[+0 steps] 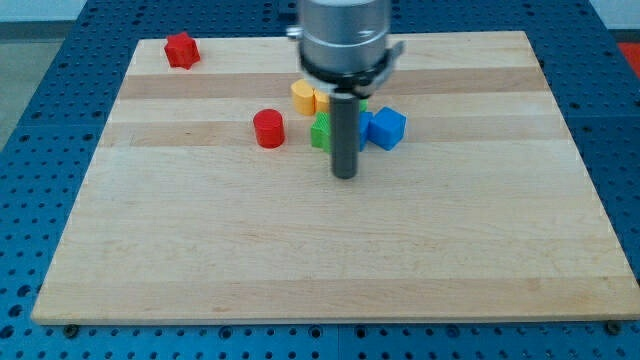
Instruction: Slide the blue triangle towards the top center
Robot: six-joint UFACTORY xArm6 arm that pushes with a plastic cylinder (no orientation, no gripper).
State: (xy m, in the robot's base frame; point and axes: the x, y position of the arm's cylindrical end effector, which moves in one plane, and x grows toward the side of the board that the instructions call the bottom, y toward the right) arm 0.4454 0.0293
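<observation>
My tip (345, 175) rests on the wooden board (200, 250) just below a cluster of blocks near the top centre. Behind the rod a sliver of blue (363, 138) shows; it may be the blue triangle, but its shape is hidden. A blue cube (387, 128) sits to the right of the rod. A green block (322, 131) sits to the left of the rod. A yellow block (304, 97) lies above the green one. A second green piece (361, 104) peeks out at the rod's right.
A red cylinder (268, 129) stands left of the cluster. A red star-like block (181, 50) lies at the board's top left corner. The arm's grey body (345, 40) hangs over the top centre.
</observation>
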